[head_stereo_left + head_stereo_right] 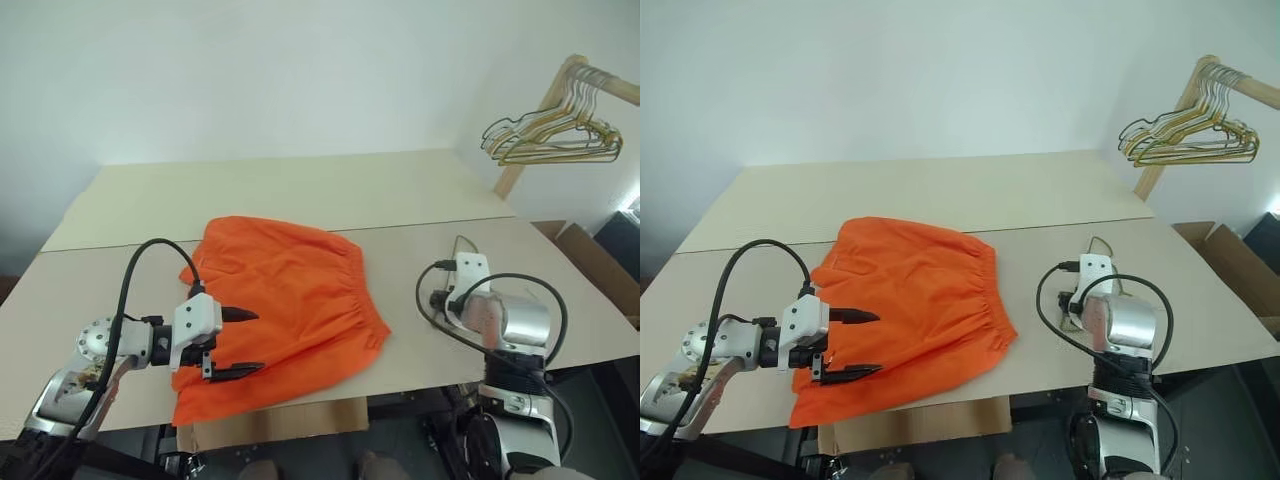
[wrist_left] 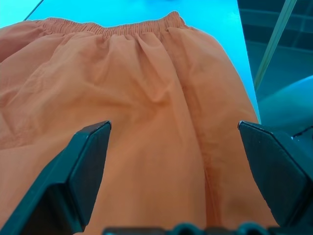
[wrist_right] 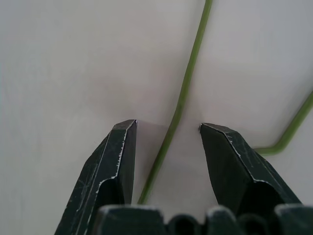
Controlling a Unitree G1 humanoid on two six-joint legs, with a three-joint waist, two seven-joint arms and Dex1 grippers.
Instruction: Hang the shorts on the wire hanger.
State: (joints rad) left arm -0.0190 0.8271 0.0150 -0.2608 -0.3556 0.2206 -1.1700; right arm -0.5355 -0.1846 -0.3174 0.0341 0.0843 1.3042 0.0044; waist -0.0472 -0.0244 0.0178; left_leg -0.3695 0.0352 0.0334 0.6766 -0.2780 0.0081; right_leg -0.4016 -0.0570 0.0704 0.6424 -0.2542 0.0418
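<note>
Your right gripper (image 3: 167, 128) points down at the table (image 1: 300, 190), and its two black fingers stand about half open with one thin green rod of the wire hanger (image 3: 182, 100) running between them. The pads do not press the wire yet, so it holds nothing. In the head views this hanger lies flat on the table under your right wrist, mostly hidden, well apart from the shorts (image 1: 285, 310).

Your left gripper (image 1: 240, 343) is fully open and hovers over the near leg part of the shorts, empty. The shorts lie spread on the table, the gathered waistband toward your right side.

I judge the wire to be stiff, light and slippery, and it lies flat on the board, so it may slide or roll when you close. Take it squarely in the middle of the pads and close firmly. The shorts seem very light and soft; they will fold and hang down when lifted. The elastic waistband is thicker, so I think it is the better place to take hold.

A bunch of gold and dark hangers (image 1: 550, 135) hangs on a wooden rack at your far right; leave it alone.
</note>
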